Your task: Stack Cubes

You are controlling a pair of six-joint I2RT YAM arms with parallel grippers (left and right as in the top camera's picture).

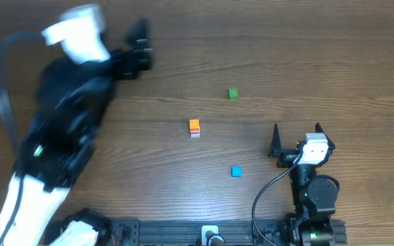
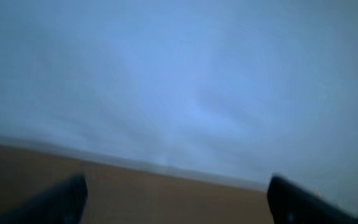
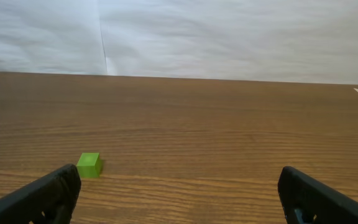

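Blue plastic cube point(image 1: 236, 171) lies nearest the arm bases on the brown wood-grain table point(image 1: 361, 61). Near it is the right gripper point(image 1: 297, 131), with its jaws spread and nothing between them. Farther out, near mid-table, a small orange cube point(image 1: 194, 124) touches a pale cube point(image 1: 195, 134); whether they are stacked or side by side cannot be told. Beyond these, a small green cube point(image 1: 233, 93) stands alone, well apart from the right gripper. Farthest out, at the left, the left gripper point(image 1: 139, 46) hangs with its jaws spread, holding nothing.
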